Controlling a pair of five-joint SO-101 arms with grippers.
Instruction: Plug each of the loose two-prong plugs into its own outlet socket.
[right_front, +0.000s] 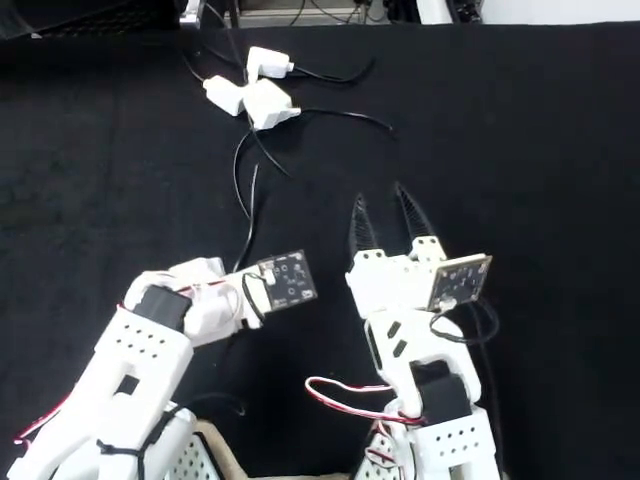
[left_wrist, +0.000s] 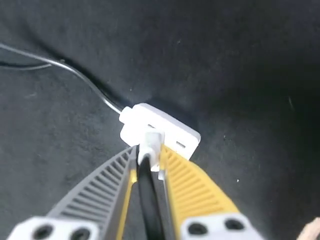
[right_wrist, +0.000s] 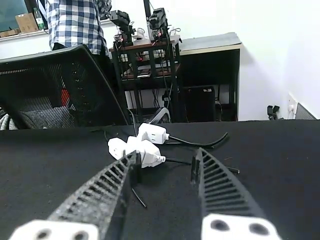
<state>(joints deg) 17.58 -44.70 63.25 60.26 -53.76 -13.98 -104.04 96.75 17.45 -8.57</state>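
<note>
Jaws of the left gripper (left_wrist: 148, 153) are clamped on a white two-prong plug (left_wrist: 151, 141); its black cable (left_wrist: 147, 200) runs back between them toward the wrist. The plug's front touches the face of a white outlet block (left_wrist: 172, 126). No prongs visible, so I cannot tell whether it is seated or only resting on the slots. Two free slots sit either side of it on that face.

Step in hand (judgement): seating this plug.
- Push straight along the plug's own axis, no twist; the block lies loose on the desk (right_front: 520, 150) and will likely slide away.
- Keep the grip near the plug's front so it does not pivot.
- The right gripper (right_front: 385, 220) could brace the block from behind. Its jaws are spread and empty, and it hovers near the desk's middle.

Orientation: the plug's long axis lies in line with the jaws, prong end away from the wrist, into the block. From the left arm's line in the high view, roughly 8 to 2 o'clock. The block's thin cord (left_wrist: 90, 85) leaves from its far end.

Other white plugs and blocks (right_front: 255, 90) lie clustered at 11 o'clock on the desk, well apart.
</note>
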